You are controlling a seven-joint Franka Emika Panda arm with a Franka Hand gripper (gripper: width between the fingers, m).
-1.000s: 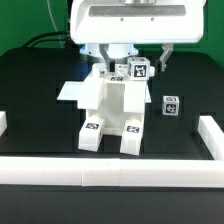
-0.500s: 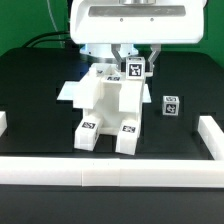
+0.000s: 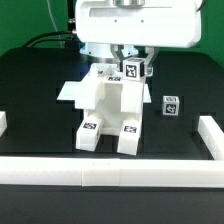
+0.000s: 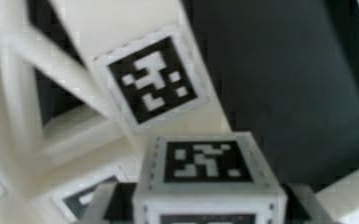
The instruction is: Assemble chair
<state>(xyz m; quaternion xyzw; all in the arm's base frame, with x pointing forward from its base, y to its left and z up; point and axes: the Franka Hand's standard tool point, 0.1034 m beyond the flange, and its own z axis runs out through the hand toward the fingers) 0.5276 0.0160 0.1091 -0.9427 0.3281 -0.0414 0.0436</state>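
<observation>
End effector pinches the tagged post, seemingly upright, directly beneath it, on top of the chair frame.

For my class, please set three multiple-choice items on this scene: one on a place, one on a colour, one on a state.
1. Seen from the chair, where is the loose small block?
A on the exterior view's left; B on the exterior view's right; C on top of it.
2. What colour is the table?
A green; B white; C black.
3. How is the claw?
A closed on the chair's tagged top piece; B wide open; C out of sight.
Key: B, the block lies apart on that side; C, the bare surface is black; A, its fingers flank and press that piece.
</observation>
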